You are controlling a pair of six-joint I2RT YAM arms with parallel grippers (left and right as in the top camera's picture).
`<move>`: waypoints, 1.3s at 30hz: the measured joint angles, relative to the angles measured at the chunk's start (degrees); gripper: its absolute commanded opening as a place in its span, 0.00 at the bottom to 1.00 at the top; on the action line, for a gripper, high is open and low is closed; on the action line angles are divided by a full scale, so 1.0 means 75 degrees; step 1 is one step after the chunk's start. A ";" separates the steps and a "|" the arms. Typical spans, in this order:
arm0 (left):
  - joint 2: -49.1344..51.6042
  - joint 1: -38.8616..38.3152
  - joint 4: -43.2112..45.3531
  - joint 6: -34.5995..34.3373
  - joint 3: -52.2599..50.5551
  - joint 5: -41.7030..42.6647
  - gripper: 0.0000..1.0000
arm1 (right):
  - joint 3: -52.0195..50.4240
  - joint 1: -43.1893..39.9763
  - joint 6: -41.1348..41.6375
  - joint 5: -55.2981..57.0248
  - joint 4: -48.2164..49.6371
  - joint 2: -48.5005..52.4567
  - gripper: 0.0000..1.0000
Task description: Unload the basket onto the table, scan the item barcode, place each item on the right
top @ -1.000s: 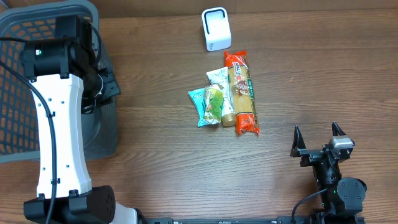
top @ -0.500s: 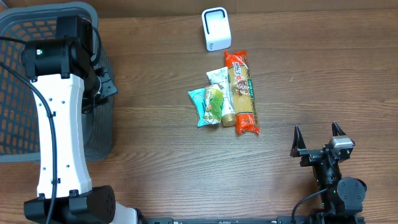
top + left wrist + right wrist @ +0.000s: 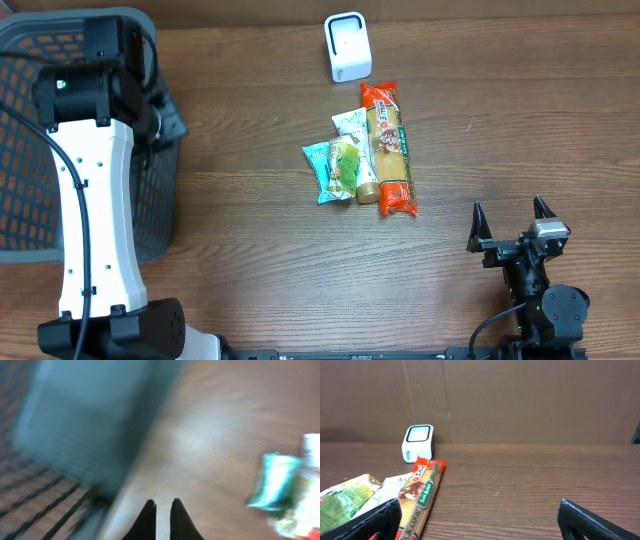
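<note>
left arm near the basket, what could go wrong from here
The shut left end effector sits right by the basket wall, so it could snag or shove it. The pasta packet and snack packets lie touching, so grabbing one may drag another.

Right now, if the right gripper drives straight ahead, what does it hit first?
Probably nothing on the table: the right gripper faces bare wood, with the pasta packet off to its left. The cardboard wall behind comes first, depth unclear.
</note>
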 measured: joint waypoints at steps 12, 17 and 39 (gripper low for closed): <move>0.0420 -0.0044 0.1673 0.0755 -0.0006 0.0108 0.04 | 0.0000 0.0000 0.0003 0.0000 0.0000 0.0000 1.00; 0.1008 -0.0044 0.1757 0.0758 -0.0009 -0.0761 0.04 | 0.0000 0.0000 0.0003 0.0000 0.0000 0.0000 1.00; 0.0982 0.0012 0.1405 0.0460 0.0093 -0.0947 0.11 | 0.0000 0.0000 0.0003 0.0000 -0.0003 0.0000 1.00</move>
